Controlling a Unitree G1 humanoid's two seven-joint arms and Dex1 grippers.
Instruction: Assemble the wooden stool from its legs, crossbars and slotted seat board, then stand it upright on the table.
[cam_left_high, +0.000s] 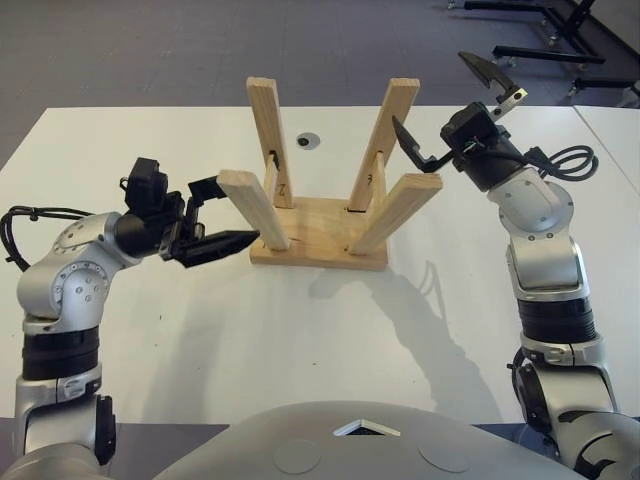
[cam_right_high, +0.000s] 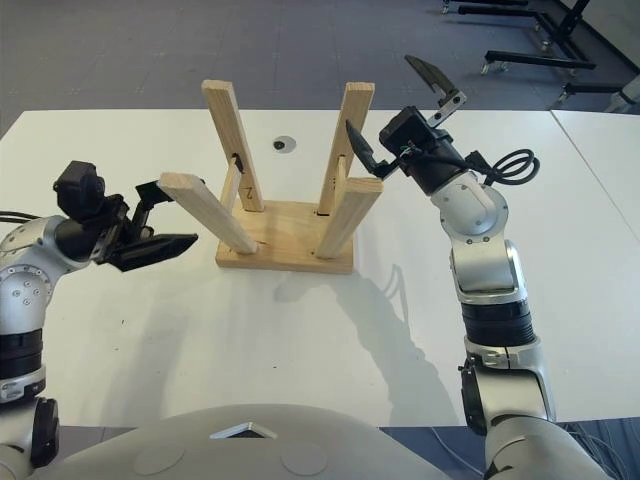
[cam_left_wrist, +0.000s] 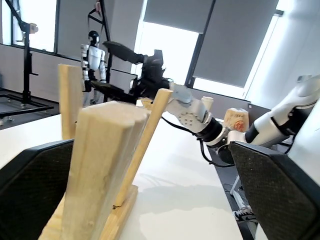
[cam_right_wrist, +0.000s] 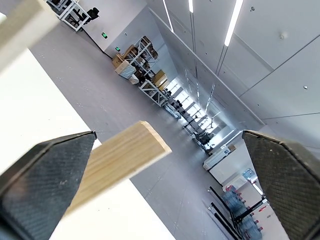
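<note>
Left claw (cam_left_high: 238, 209): spread, arm held level, fingers flanking the near-left leg (cam_left_high: 264, 222) of the inverted stool (cam_left_high: 318, 247) on the tabletop (cam_left_high: 300, 340). Right claw (cam_left_high: 428, 88): spread, raised, with the far-right leg (cam_left_high: 385, 140) just beside it.

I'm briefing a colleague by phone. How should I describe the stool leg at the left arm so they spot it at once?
On the white table the seat board lies flat with four wooden legs sticking up. Take the near leg on the robot's left, leaning outward; it alone stands between the open jaws of the left gripper.
</note>
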